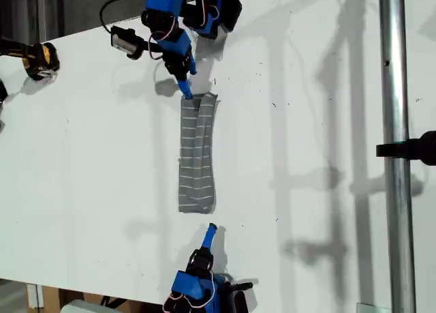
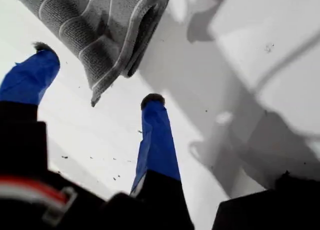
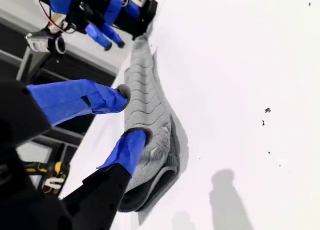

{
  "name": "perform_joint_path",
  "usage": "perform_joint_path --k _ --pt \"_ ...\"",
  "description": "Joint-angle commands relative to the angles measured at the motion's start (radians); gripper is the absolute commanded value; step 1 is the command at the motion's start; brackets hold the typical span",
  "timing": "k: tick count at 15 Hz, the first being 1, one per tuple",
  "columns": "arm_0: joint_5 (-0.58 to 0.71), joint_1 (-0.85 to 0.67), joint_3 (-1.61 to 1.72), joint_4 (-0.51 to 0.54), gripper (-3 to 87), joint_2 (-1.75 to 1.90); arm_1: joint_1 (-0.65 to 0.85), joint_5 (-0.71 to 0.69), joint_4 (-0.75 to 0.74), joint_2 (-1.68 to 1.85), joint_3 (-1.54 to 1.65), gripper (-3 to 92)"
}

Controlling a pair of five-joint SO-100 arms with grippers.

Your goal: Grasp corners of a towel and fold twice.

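Note:
The towel [image 1: 197,153] lies on the white table [image 1: 88,156] folded into a long narrow grey strip with thin white stripes. My first gripper [image 1: 185,88] is at the strip's far end in the exterior view, its tip beside one of the corners [image 1: 185,99]. In the first wrist view it [image 2: 97,84] is open, and the layered towel [image 2: 100,24] end sits just beyond its fingertips. My second gripper [image 1: 212,230] hovers a little short of the strip's near end. It [image 3: 132,115] is partly closed, its blue fingers above the towel [image 3: 150,89], holding nothing.
A yellow and black tool [image 1: 41,59] lies at the exterior view's upper left. A metal pole [image 1: 395,122] with a black clamp [image 1: 415,149] runs down the exterior view's right. The first arm [image 3: 100,9] and its camera show beyond the towel in the second wrist view.

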Motion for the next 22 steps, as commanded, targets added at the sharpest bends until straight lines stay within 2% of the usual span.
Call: perform_joint_path --k 1,5,12,14,16,18,20,22 --pt "-0.017 0.009 -0.006 -0.017 10.6 0.008 0.005 -0.02 -0.129 -0.267 -0.1 36.1" --pt "-0.031 0.008 -0.003 0.014 10.6 0.008 -0.044 0.005 -0.268 -0.629 -0.264 35.8" --pt "-0.037 -0.005 -0.002 0.049 10.5 0.008 -0.098 0.026 -0.423 -0.859 -0.422 33.5" --pt "-0.038 -0.005 -0.003 0.051 10.5 0.008 -0.101 0.009 -0.454 -0.917 -0.491 30.1" --pt "-0.04 -0.002 -0.005 0.051 10.5 0.008 -0.089 0.002 -0.453 -0.933 -0.522 10.0" --pt "-0.041 0.0 -0.005 0.057 10.5 0.008 -0.08 -0.012 -0.408 -0.916 -0.535 0.6" --pt "-0.041 0.0 -0.005 0.064 10.5 0.008 -0.087 -0.021 -0.325 -0.853 -0.532 0.0" --pt "-0.037 -0.002 -0.008 0.066 10.5 0.008 -0.112 -0.011 -0.176 -0.747 -0.528 0.0"
